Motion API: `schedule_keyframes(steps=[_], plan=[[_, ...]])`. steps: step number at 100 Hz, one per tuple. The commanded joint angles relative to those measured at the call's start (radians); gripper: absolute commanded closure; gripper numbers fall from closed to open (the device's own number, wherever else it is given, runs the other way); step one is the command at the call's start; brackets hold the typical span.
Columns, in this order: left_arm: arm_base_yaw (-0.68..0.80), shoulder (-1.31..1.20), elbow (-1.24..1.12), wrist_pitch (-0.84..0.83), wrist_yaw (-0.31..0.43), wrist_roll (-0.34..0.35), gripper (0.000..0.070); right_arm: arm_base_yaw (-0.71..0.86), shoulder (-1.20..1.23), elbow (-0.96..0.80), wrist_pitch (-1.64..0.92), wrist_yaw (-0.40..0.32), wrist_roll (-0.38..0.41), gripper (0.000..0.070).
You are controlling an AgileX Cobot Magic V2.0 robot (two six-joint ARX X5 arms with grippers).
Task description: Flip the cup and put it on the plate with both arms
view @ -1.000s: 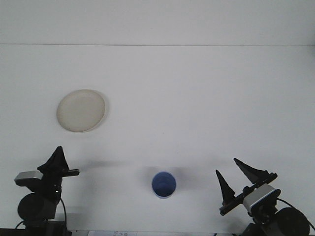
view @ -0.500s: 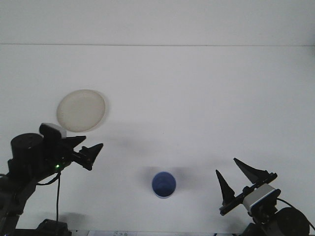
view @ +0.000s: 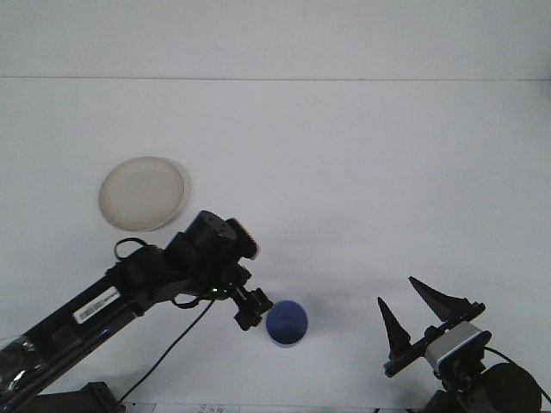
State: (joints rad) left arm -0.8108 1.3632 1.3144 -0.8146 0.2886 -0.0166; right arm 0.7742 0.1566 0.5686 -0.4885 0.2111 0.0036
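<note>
Right gripper (view: 416,318): parked at the near right edge of the table, its two black pointed fingers spread wide apart, nothing between them. Well clear of the cup.

Cup (view: 287,323): blue, small and round, standing near the front centre of the table; a lighter rim rings a darker blue centre. Whether that is an open mouth or a recessed base cannot be read from this overhead angle. It looks like light plastic, smooth-walled.

Left gripper (view: 252,307): reaching in from the near left on a long black arm, its tip just beside the cup's left wall, possibly touching. The fingers are dark and foreshortened; cannot tell if they are apart or together.

Risks, as judged:
- The cup is light and the table (view: 362,172) smooth and white, so a sideways nudge from the left tip would slide or topple it rather than seat it.
- A one-sided pinch on a thin curved wall may slip during the flip.
- The cup could roll towards the near edge if dropped.

Plate (view: 142,193): farther back on the left, well apart from the cup. Off-white, round, shallow, with a matte surface and a low raised rim. A badly centred placement could leave the cup tilted on that rim.
</note>
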Motion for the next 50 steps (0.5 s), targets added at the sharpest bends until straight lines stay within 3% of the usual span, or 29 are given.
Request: schedule_keyframes(steps=[1, 50], plan=[[-0.030, 0.056, 0.021, 0.021, -0.021, -0.033, 0.0192, 0.010, 0.002, 0.008, 0.008, 0.000, 0.007, 0.0257], [-0.087, 0.305, 0.021, 0.085, -0.050, -0.037, 0.0197, 0.010, 0.002, 0.008, 0.009, 0.000, 0.007, 0.0257]])
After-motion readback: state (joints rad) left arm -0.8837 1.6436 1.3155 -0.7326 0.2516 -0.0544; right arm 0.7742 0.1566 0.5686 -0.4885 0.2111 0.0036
